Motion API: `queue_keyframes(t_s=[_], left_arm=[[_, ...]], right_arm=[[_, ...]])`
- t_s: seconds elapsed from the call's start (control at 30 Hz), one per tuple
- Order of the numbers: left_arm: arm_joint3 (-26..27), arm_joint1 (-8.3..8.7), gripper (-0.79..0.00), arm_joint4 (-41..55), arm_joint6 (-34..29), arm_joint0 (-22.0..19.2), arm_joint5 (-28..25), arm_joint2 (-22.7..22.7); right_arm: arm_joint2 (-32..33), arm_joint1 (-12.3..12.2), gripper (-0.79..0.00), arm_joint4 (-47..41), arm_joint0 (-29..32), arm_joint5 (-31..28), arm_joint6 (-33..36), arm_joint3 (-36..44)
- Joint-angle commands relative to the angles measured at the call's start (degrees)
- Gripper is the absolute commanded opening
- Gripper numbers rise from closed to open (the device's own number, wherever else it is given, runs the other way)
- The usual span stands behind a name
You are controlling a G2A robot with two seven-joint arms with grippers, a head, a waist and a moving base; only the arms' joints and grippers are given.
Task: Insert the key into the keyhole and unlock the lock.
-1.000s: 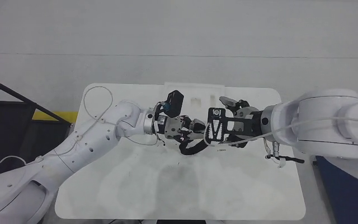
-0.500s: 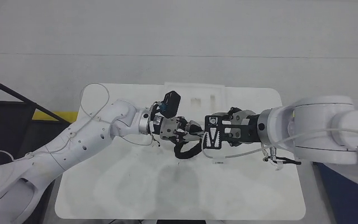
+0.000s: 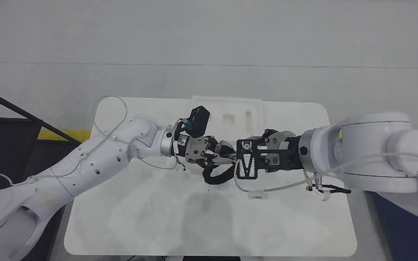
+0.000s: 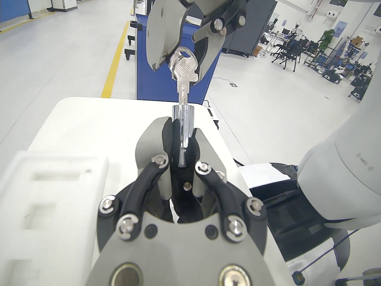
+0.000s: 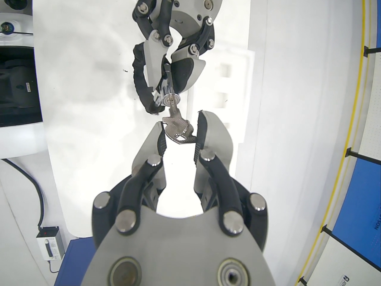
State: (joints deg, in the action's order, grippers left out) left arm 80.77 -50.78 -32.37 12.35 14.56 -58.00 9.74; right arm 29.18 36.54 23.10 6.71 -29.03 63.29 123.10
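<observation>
Chrome lock [image 4: 183,126] clamped in L gripper [image 4: 180,133]: R gripper [image 5: 181,130], pinching key [image 4: 185,69], should push coaxial w/ keyhole [image 5: 171,99], then rotate.

Over the white tabletop [image 3: 130,215], just on the robot's side of the foam tray [image 3: 228,116], 2 tools meet tip to tip. The left tool [image 3: 222,154] holds the lock [image 3: 214,175], whose black loop hangs below. The right tool [image 3: 238,161] faces it.

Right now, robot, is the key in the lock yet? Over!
Left gripper shut on lock. Right gripper shut on key. Key blade in the keyhole, part still out. Nothing in the way.
</observation>
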Motion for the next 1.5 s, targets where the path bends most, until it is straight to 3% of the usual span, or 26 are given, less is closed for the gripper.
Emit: queue_keyframes(t_s=[0.0,1.13,1.17,1.2,1.23,1.47], left_arm=[[0.0,-0.03,-0.785,-0.1,0.0,0.0,0.0,0.0],[-0.4,-0.21,-0.785,-3.9,2.6,0.1,0.0,0.0],[-0.4,-0.22,-0.785,-3.9,2.7,0.1,0.0,0.0],[-0.4,-0.22,-0.785,-4.1,2.8,0.1,0.0,0.0],[-0.4,-0.21,-0.785,-4.2,2.9,0.1,0.0,0.0],[-0.6,-0.11,-0.785,-4.5,3.3,0.1,0.0,0.0]], right_arm=[[0.1,0.1,-0.782,-1.5,0.2,0.3,0.5,-0.3],[3.1,2.9,-0.785,-23.7,4.3,20.3,4.5,-6.3],[3.3,2.9,-0.708,-24.3,4.5,20.8,4.7,-6.5],[3.4,2.9,-0.496,-24.2,4.6,21.0,5.1,-6.5],[3.5,2.9,0.0,-23.9,4.6,20.9,5.5,-6.4],[5.5,2.4,0.0,-18.4,5.6,15.7,5.8,-5.5]])
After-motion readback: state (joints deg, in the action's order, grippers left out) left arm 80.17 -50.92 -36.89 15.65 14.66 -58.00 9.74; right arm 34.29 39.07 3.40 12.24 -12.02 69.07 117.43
